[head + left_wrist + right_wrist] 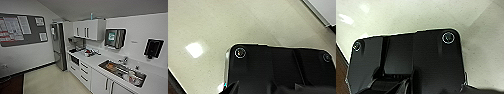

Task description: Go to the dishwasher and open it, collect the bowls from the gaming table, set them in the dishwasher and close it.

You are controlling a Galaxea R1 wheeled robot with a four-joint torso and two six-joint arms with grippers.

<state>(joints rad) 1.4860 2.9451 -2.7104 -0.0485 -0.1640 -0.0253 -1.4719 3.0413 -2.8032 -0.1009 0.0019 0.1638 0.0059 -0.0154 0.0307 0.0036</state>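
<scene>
A: Any writing you can read in this kitchenette?

B: None. The dark notice board point(22, 28) on the left wall carries white sheets with grey and red blocks, but the print is too blurred to make out. A dark wall dispenser point(115, 37) over the counter has a teal panel on its front, also unreadable, and a second black unit point(153, 48) hangs on the wall further right.

A: Materials, then?

B: A smooth white countertop point(96, 60) runs along the wall, with a rectangular stainless-steel sink point(122, 72) sunk into it, dishes and something orange lying inside, and a chrome tap point(125, 60) behind it. Below are flat white cabinet doors point(100, 83) and drawers with slim dark handles. White wall cupboards point(88, 29) hang above. A tall brushed-steel fridge point(58, 45) stands at the far end of the run.

A: And the dishwasher?

B: I cannot place it for sure. There is a small dark-fronted panel point(74, 60) under the counter near the fridge, but whether that is it I cannot tell. It looks shut.

A: The floor?

B: Pale, speckled and glossy point(218, 30), with bright ceiling-light reflections in both wrist views. A darker brown strip point(11, 85) sits at the lower left of the head view.

A: The claws?

B: Each wrist view shows the robot's own black plate above the floor. I cannot tell whether either claw is wide or narrow.
</scene>
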